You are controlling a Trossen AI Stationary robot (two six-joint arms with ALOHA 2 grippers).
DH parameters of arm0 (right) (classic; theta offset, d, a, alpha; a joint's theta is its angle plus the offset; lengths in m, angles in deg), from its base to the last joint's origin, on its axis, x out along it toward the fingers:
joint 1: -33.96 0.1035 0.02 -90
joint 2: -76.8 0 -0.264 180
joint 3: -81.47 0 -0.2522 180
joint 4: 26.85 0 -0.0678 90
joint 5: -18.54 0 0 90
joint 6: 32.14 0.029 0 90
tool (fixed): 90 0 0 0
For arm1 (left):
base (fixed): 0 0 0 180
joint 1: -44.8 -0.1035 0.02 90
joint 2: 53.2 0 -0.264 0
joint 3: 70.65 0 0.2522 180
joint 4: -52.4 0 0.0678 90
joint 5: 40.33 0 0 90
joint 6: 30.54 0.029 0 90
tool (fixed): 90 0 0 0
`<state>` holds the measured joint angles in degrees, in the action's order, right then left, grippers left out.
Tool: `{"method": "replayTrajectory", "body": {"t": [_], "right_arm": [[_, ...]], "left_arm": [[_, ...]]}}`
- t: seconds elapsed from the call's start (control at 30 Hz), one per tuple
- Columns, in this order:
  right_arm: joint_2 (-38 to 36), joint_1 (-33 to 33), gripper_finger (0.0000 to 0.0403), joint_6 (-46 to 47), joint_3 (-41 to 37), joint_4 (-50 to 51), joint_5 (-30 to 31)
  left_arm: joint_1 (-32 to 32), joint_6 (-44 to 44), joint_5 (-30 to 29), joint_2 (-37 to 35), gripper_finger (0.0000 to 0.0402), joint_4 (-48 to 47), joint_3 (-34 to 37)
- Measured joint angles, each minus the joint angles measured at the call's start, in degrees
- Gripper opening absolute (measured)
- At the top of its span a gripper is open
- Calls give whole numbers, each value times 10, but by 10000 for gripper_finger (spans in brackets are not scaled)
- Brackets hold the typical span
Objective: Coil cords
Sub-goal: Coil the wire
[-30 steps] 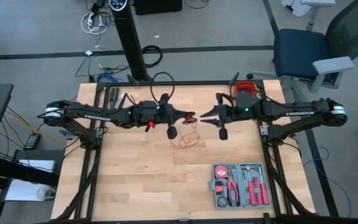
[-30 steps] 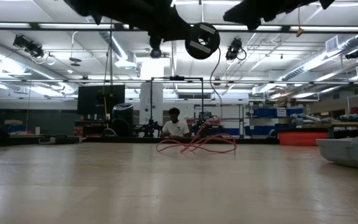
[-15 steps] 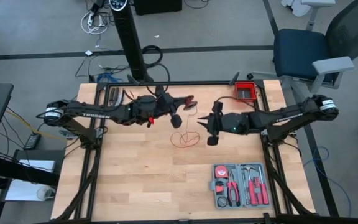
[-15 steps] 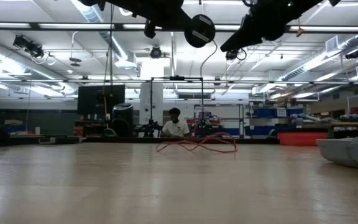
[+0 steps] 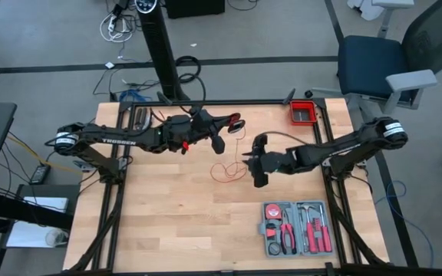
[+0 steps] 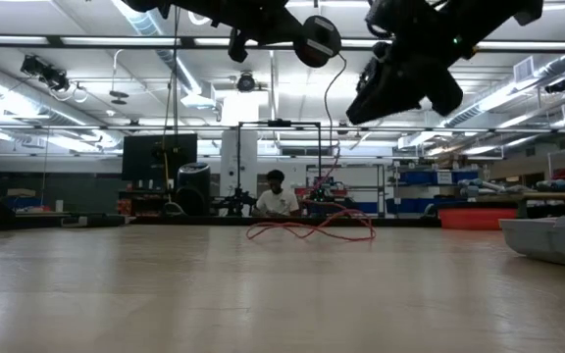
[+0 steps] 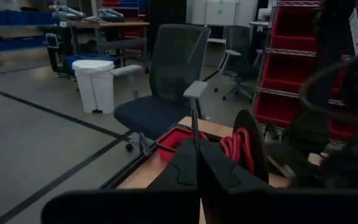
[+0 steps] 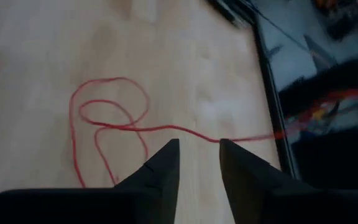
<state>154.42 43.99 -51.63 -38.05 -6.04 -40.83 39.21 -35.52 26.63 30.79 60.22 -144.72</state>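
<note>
Red thread-like cord (image 5: 229,169) lies in loose loops mid-bench (image 5: 167,222), one strand rising to the left end effector (image 5: 235,123), clamped together on a wound bundle, apparently as an anchor. Right end effector (image 5: 249,159) hovers beside the loops, fingers apart, holding nothing.

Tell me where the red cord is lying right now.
In the high view the red cord lies in loose loops mid-table, just left of the right gripper, with one strand running up to the shut left gripper.
</note>
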Motion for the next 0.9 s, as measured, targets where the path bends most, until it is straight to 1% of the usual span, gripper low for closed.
{"method": "replayTrajectory", "body": {"t": [0.1, 0.17, 0.23, 0.33, 0.5, 0.63, 0.73, 0.9], "right_arm": [[30, 11, 127, -57, 0, -12, 19], [51, 17, 136, -99, 0, -19, 49], [74, 23, 141, -135, 0, -28, 94], [102, 34, 140, -196, 0, -67, 160], [137, 46, 131, -313, 0, -146, 230], [152, 46, 123, -372, 0, -180, 234], [152, 44, 116, -379, 0, -188, 217], [152, 34, 96, -386, 0, -198, 200]], "left_arm": [[0, -7, 7, 0, 1, 1, 0], [0, -15, 9, 0, 1, 0, 0], [0, -19, 11, 0, 1, 1, 0], [0, -32, 11, 0, 1, 4, 0], [0, -48, 25, 0, 1, 4, 2], [0, -61, 43, 0, 1, 3, 2], [1, -62, 48, 0, 1, -7, 2], [1, -75, 77, 0, 1, -10, 2]]}}
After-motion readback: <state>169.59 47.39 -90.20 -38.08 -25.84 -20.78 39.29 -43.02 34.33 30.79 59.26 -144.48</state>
